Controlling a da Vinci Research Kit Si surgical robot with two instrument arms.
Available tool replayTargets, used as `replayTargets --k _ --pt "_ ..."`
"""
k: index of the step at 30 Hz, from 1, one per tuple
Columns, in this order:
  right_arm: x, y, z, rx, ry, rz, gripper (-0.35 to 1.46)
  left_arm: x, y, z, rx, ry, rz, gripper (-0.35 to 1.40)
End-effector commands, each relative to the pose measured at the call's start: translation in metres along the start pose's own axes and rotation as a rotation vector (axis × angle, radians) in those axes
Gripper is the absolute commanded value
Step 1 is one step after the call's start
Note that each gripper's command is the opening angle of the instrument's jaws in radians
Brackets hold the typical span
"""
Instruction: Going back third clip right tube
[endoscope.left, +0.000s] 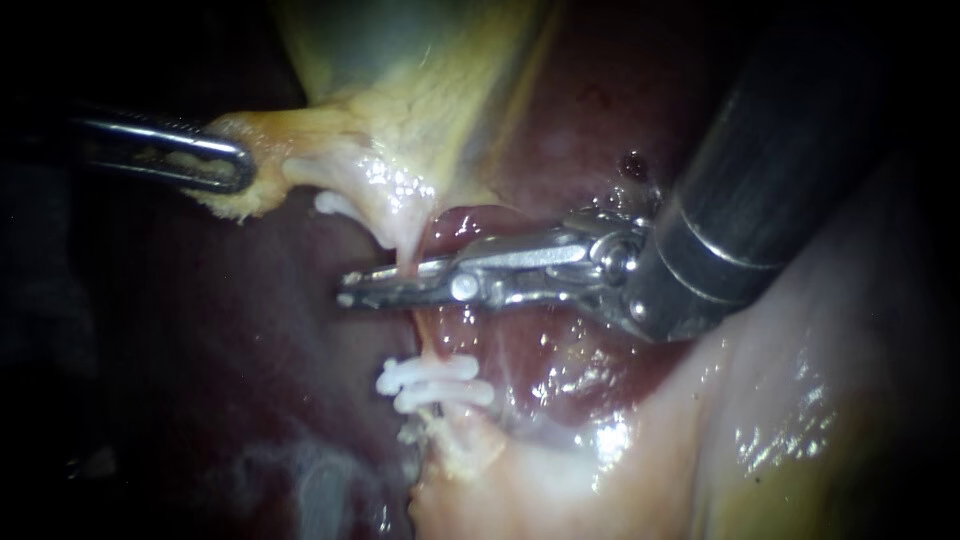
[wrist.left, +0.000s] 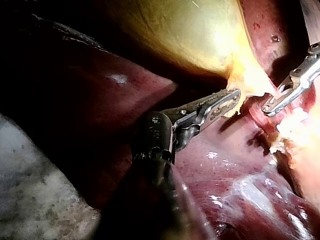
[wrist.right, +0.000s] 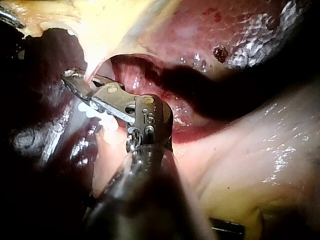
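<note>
Jaws of the right instrument (endoscope.left: 350, 288) lie just left of the frame's centre in the endoscope view, with its dark shaft coming down from the upper right. They stand slightly apart, and a narrow gap shows between them. The thin pink tube (endoscope.left: 408, 250) drops from the gallbladder (endoscope.left: 400, 110) and passes through that gap. No clip shows between the jaws.

Lower on the same tube, below centre, two white clips (endoscope.left: 437, 384) sit side by side, touching each other and well clear of the jaws. Dark red liver (endoscope.left: 200, 350) fills the lower left.

At upper left, the left instrument (endoscope.left: 230, 165) has its jaws closed on a yellowish fold at the gallbladder's edge.

In the left wrist view, the left instrument (wrist.left: 232, 97) bites the yellow tissue ahead of it, and the right instrument (wrist.left: 267, 107) is just beyond.

In the right wrist view, the right instrument (wrist.right: 70, 80) straddles the tube, with the clips (wrist.right: 86, 107) beside its jaws.
</note>
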Motion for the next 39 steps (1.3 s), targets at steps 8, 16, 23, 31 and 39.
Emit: replayTargets --k 8,16,23,31,39 --pt "-0.0004 0.0009 0.0002 0.001 -0.01 -0.146 -0.15 -0.0003 0.0 0.0002 0.002 -0.001 0.002 -0.35" --pt "-0.0021 0.0027 0.0023 0.021 0.017 -0.168 0.49 -0.0007 0.0001 0.0005 0.005 0.0 -0.001 -0.35" --pt "-0.0023 0.0039 0.003 0.007 0.025 -0.325 0.5 -0.0007 0.0002 0.0005 0.005 0.0 -0.002 -0.35" --pt "-0.0022 0.0056 0.0019 -0.027 0.028 -0.521 0.5 -0.0007 0.0003 0.0005 0.006 -0.002 -0.001 -0.35" --pt "-0.0027 0.0059 0.0001 -0.032 0.023 -0.6 0.5 -0.0007 0.0003 0.0005 0.006 -0.002 -0.001 -0.35"
